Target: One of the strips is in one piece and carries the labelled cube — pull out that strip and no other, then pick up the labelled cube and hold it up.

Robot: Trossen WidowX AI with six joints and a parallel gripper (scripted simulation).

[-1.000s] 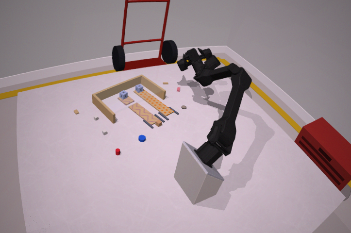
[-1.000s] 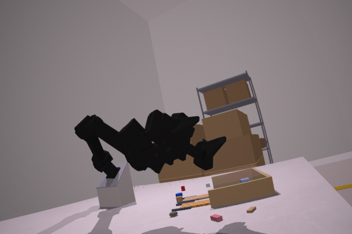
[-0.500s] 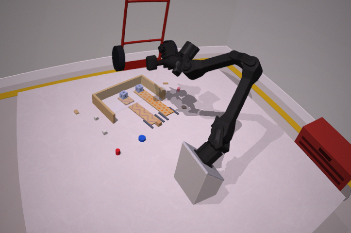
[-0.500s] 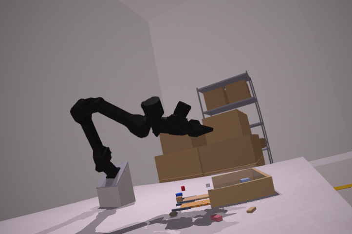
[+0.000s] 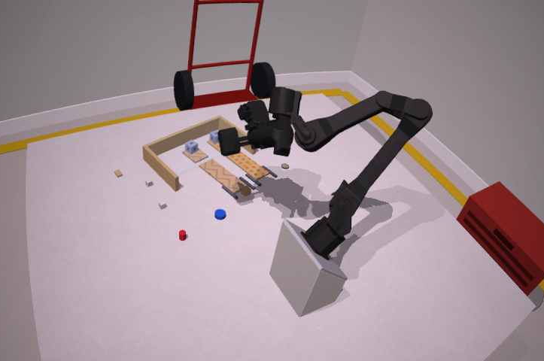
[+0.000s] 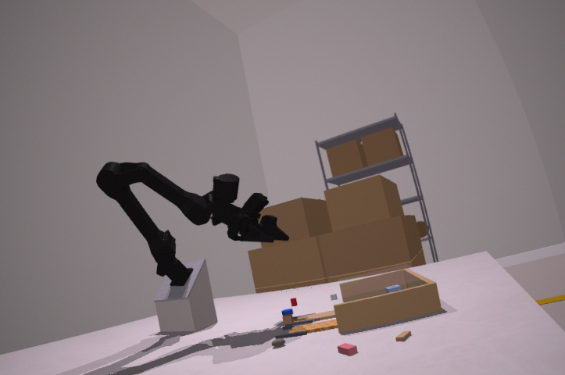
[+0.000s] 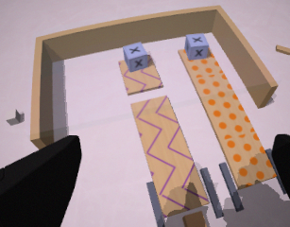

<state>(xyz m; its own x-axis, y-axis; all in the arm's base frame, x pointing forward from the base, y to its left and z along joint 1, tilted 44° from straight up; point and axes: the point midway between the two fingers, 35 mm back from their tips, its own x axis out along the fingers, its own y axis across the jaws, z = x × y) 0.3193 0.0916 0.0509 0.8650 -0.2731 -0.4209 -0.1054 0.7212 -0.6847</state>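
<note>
The orange-dotted strip (image 5: 241, 161) (image 7: 225, 113) looks unbroken and carries an X-marked blue cube (image 5: 214, 136) (image 7: 196, 46) on its far end. The purple-zigzag strip has a long near piece (image 5: 221, 172) (image 7: 168, 151) and a short far piece (image 5: 196, 156) (image 7: 142, 84) with a gap between them. Another X-marked blue cube (image 5: 190, 147) (image 7: 135, 57) sits on the short piece. My gripper (image 6: 280, 240) (image 7: 179, 146) is open and empty, high above the strips and pointing forward and down. In the top view the arm hides part of the dotted strip's surroundings.
A three-sided wooden wall (image 5: 161, 170) (image 6: 389, 307) (image 7: 45, 95) surrounds the far ends. Dark rails (image 5: 229, 192) (image 7: 212, 191) flank the near ends. A brown block (image 5: 244, 190) (image 7: 196, 219) touches or nearly touches the zigzag strip's near end. A blue disc (image 5: 220, 213), red cylinder (image 5: 182, 235) and stone (image 5: 284, 165) lie nearby.
</note>
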